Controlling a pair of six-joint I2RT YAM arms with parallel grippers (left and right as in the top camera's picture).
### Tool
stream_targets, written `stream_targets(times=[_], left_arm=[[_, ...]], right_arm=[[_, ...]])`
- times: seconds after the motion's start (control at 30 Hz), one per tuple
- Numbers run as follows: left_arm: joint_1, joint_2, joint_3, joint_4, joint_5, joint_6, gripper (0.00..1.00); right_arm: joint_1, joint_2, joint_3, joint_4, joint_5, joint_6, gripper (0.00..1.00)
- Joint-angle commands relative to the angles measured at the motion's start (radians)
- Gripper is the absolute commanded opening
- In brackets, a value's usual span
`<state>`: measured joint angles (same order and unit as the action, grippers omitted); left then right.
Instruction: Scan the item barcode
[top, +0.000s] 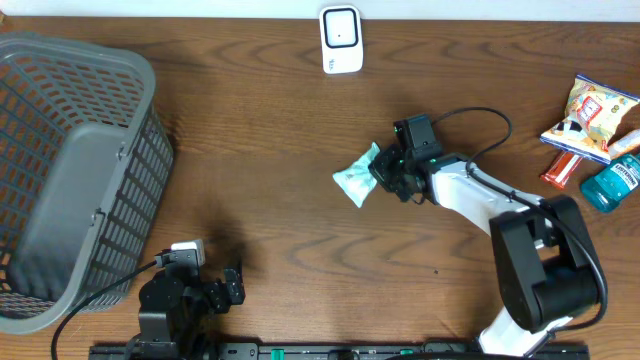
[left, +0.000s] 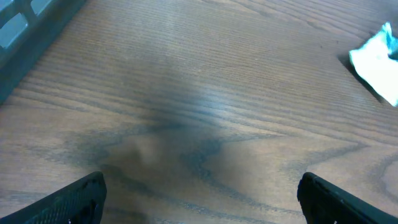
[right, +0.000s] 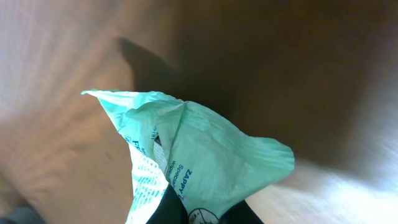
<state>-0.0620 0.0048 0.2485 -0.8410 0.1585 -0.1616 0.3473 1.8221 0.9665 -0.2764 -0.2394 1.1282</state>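
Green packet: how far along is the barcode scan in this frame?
Done: the grasp; the right end effector is shut on one end of the green packet at mid-table. In hand: that pinch; the packet sits short of the white scanner at the far edge. Remaining: carry it there and scan it. The left end effector is open, idle near the grey basket.

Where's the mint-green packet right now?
Overhead view, near table centre: the mint-green packet is pinched in the right gripper, nearer the robot than the white scanner.
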Motion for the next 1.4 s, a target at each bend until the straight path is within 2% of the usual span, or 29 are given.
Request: stream_targets(times=[0.0,0.2,0.33,0.4,0.6,0.83,1.23,1.37], left_arm=[[-0.004,0.0,-0.018,-0.045,0.006,-0.009,0.98],[-0.004,0.0,-0.018,-0.045,0.006,-0.009,0.98],[-0.004,0.0,-0.018,-0.045,0.006,-0.009,0.98],[-0.004,0.0,-0.018,-0.045,0.006,-0.009,0.98],[-0.004,0.0,-0.018,-0.045,0.006,-0.009,0.98],[-0.004,0.0,-0.018,-0.045,0.006,-0.009,0.98],[-0.004,0.0,-0.018,-0.045,0.006,-0.009,0.98],[-0.004,0.0,-0.018,-0.045,0.006,-0.009,0.98]], right_arm=[[-0.013,-0.073,-0.061,-0.092,-0.027,-0.153,0.01],[-0.008,-0.436,-0.061,-0.275,-0.087,-0.492,0.01],[0.009,-0.666,-0.061,-0.42,-0.085,-0.644,0.01],[0.02,-0.796,-0.061,-0.496,-0.064,-0.681,0.01],[0.021,-1.027,-0.061,-0.623,-0.055,-0.654,0.01],[0.021,-1.085,-0.061,-0.678,-0.068,-0.582,0.01],[0.021,-1.085,-0.066,-0.689,-0.164,-0.592,0.01],[0.021,-1.085,-0.066,-0.684,-0.251,-0.608,0.01]])
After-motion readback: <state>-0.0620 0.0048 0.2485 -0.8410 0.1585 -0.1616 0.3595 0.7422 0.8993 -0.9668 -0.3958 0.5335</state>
